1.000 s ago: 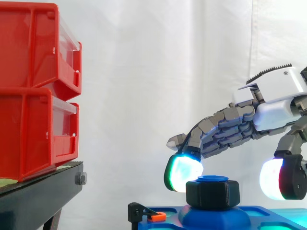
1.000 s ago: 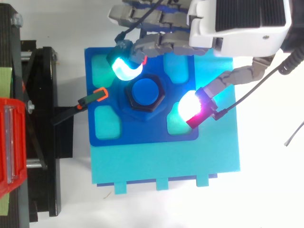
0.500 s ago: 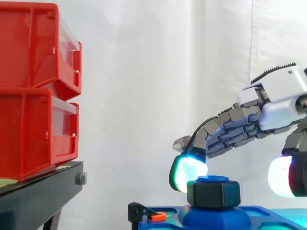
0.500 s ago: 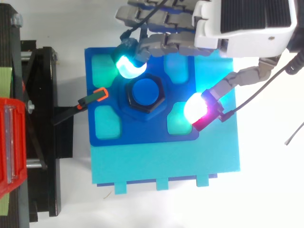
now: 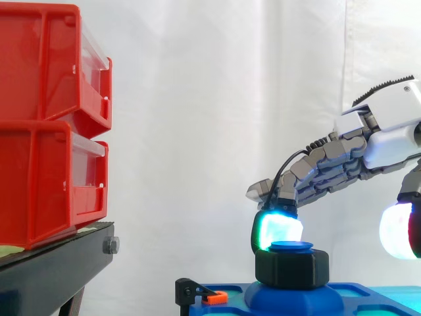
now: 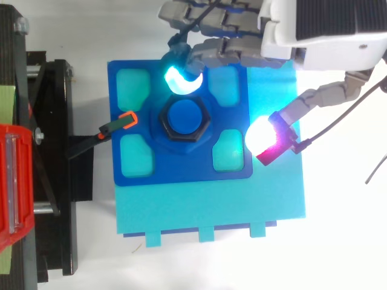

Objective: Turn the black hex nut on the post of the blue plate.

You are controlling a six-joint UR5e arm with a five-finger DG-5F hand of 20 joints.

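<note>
A black hex nut [image 6: 184,118] [image 5: 292,265] sits on the blue post [image 6: 184,115] in the middle of the blue plate [image 6: 181,170]. My hand [image 6: 326,30] [image 5: 388,128] comes in from the right, above the plate. Its fingers are spread and touch nothing. One cyan fingertip [image 6: 182,79] [image 5: 277,230] hovers just behind the nut, apart from it. The thumb's pad [image 6: 266,138] [image 5: 398,230], white and magenta, hangs over the plate's right edge, well away from the nut.
The blue plate lies on a larger cyan base [image 6: 211,208]. A black clamp with an orange tip [image 6: 126,120] [image 5: 214,297] touches the plate's left edge. Red bins [image 5: 49,125] stand stacked on a black stand [image 6: 51,163] at the left.
The hand has drawn back to the right and slightly up. Its cyan fingertip slid from the nut's far-left corner to behind it, and the thumb moved off to the plate's right edge.
</note>
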